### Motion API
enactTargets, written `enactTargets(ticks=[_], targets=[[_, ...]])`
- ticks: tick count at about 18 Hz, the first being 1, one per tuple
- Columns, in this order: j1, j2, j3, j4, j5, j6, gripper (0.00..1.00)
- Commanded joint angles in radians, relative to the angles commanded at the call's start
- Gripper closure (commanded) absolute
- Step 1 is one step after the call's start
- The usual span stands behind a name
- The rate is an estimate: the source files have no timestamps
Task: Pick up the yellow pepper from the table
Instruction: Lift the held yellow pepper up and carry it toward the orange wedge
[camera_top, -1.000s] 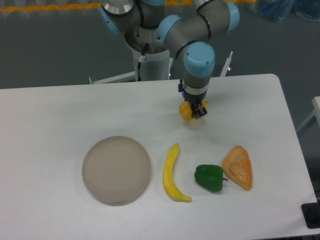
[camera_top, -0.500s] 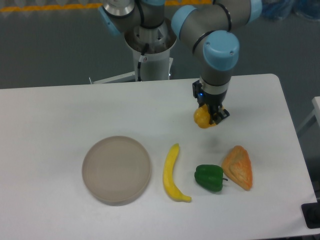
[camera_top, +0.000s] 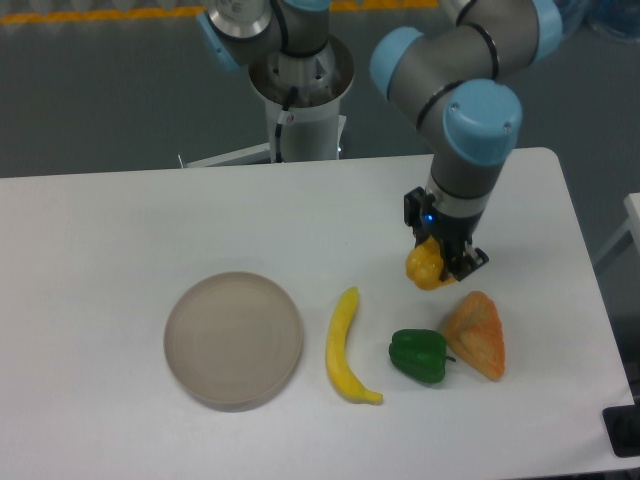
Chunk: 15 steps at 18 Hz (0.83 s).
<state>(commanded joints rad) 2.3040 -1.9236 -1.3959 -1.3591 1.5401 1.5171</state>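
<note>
My gripper (camera_top: 440, 262) is shut on the yellow pepper (camera_top: 424, 268), a small glossy yellow-orange lobed piece. The pepper hangs in the fingers above the white table (camera_top: 130, 220), over the right part of it. It is held just above and left of the orange-tan wedge (camera_top: 478, 334) and above the green pepper (camera_top: 418, 355). The far side of the yellow pepper is hidden by the fingers.
A round grey-beige plate (camera_top: 233, 339) lies at the front left. A long yellow banana (camera_top: 345, 346) lies between the plate and the green pepper. The arm's base (camera_top: 298, 95) stands behind the table's far edge.
The gripper has carried the yellow pepper to the right and toward the front of the table, from near the far middle to just above the wedge and green pepper.
</note>
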Motion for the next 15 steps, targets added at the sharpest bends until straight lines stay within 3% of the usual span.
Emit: enactTargets(ticks=[7,15], targets=[[0.008,-0.038,0.005,0.026,0.003,0.066,0.70],[0.008,-0.034,0.005,0.031,0.011,0.063,0.71]])
